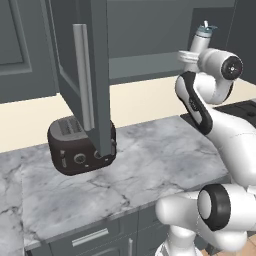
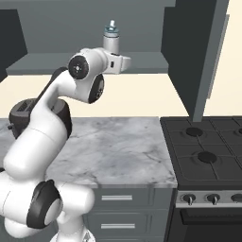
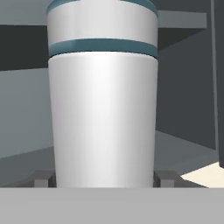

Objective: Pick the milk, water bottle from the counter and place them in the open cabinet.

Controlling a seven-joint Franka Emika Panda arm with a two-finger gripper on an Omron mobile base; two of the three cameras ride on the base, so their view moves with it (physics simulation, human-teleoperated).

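Now the water bottle (image 3: 103,113) stood upright w/ the jaws clamped on either side of its body, held up at the open cabinet (image 2: 142,64), just in front of its shelf; next move probably straight in.

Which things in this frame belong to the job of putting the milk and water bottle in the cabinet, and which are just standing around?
Job:
water bottle, upright between the tool's fingers, raised to the cabinet
open cabinet, its shelf behind the bottle
counter

Bystanders:
toaster, on the counter behind the cabinet door
stove, right of the counter
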